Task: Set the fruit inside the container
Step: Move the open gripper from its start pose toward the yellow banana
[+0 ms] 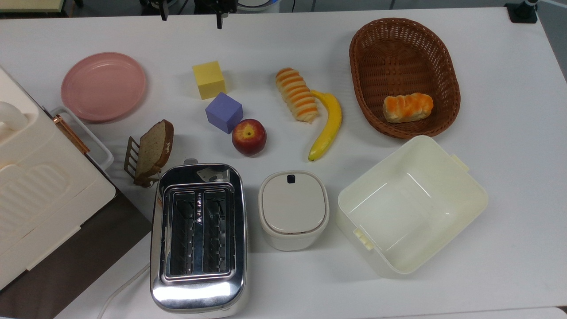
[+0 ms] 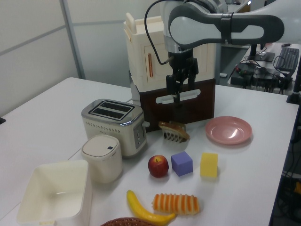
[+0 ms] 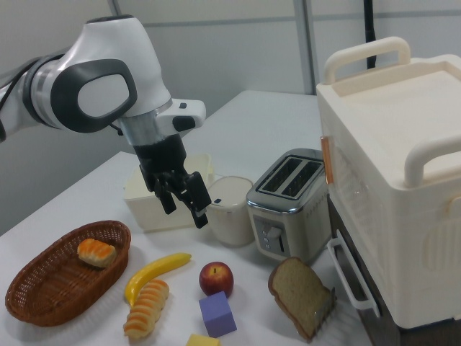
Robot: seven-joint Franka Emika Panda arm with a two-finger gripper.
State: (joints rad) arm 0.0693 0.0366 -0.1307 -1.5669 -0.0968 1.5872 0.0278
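No text, label, brand, number or sign can be read on anything in these pictures.
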